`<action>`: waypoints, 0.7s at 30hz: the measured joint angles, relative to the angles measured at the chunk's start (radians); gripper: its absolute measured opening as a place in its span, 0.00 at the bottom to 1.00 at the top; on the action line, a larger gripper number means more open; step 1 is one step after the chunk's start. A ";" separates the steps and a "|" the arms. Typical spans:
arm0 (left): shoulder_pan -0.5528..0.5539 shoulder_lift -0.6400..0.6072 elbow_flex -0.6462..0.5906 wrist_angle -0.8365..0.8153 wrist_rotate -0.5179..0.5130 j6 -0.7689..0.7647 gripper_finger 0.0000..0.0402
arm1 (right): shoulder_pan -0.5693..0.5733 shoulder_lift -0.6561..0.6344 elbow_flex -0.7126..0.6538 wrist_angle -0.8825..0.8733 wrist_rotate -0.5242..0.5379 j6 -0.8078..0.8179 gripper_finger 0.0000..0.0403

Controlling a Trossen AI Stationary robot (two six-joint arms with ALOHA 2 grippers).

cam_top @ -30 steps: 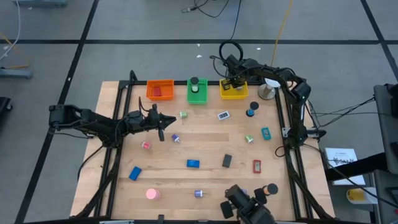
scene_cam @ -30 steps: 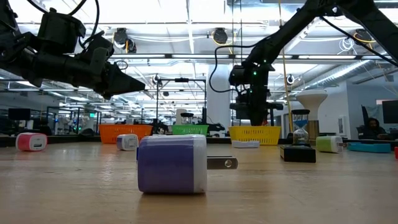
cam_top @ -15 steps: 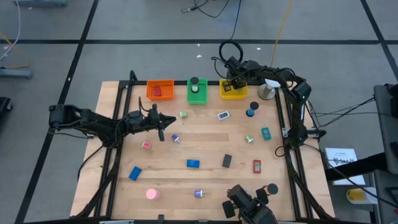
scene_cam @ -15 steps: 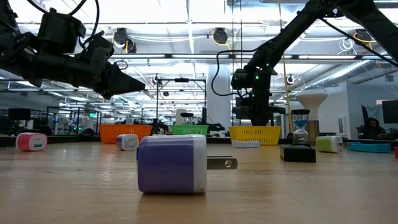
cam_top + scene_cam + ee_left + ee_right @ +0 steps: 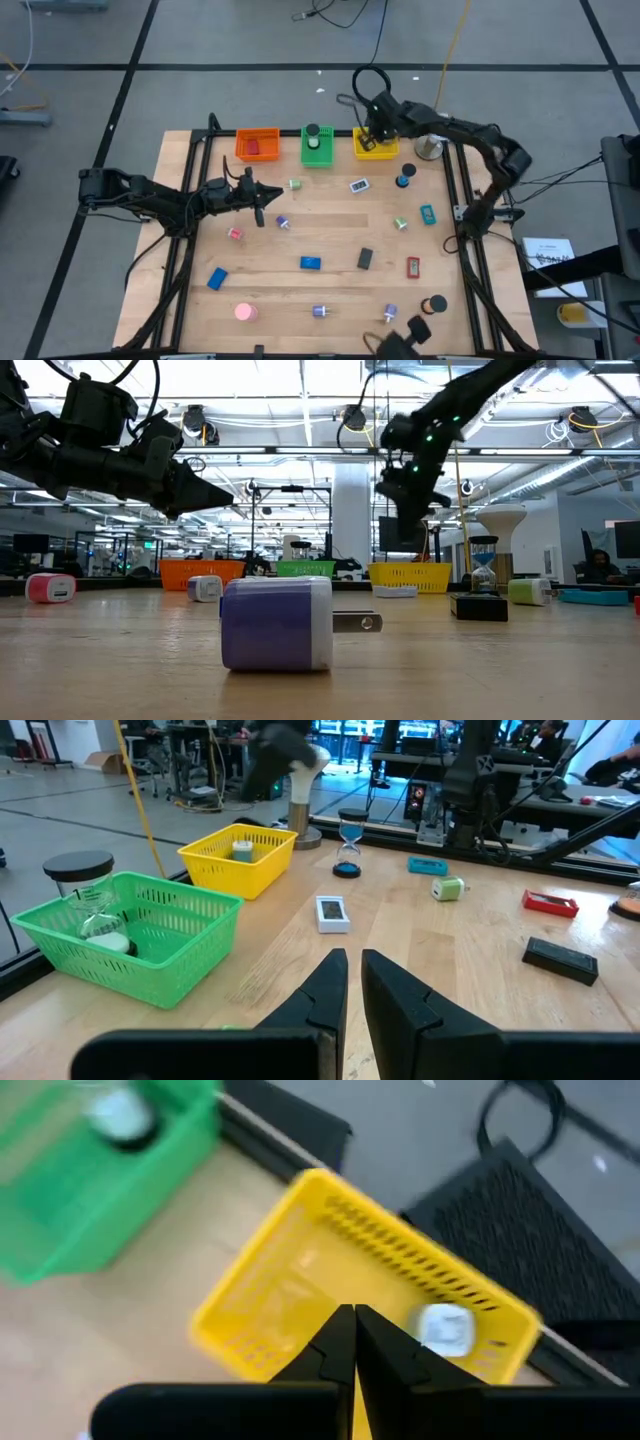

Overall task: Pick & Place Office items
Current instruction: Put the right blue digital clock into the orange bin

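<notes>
Yellow plastic basket (image 5: 360, 1280) holds a small white block (image 5: 445, 1326) below my right claw (image 5: 352, 1342), risen and pressed together, empty: item dropped, others scattered on the wooden table (image 5: 330, 240); left claw (image 5: 352, 985) near-shut, idle.

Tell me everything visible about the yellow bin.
The yellow bin is a small rectangular plastic basket with slotted mesh walls, standing upright at the table's far edge, rightmost of three bins, beside the green bin. One small white piece lies inside. The shut right end effector hovers above it, touching nothing.
</notes>
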 joint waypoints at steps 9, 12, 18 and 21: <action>0.000 0.000 0.000 0.000 0.000 -0.049 0.09 | 0.174 -0.349 -0.399 0.377 0.002 0.003 0.00; 0.000 0.000 0.000 0.000 0.000 -0.049 0.09 | 0.229 -0.452 -0.531 0.549 0.002 0.003 0.01; 0.000 0.000 0.000 0.063 0.000 -0.137 0.09 | 0.329 -0.593 -0.784 0.931 0.001 -0.023 0.01; 0.000 0.000 0.025 0.068 0.012 -0.189 0.09 | 0.365 -0.625 -0.876 1.081 0.000 -0.040 0.01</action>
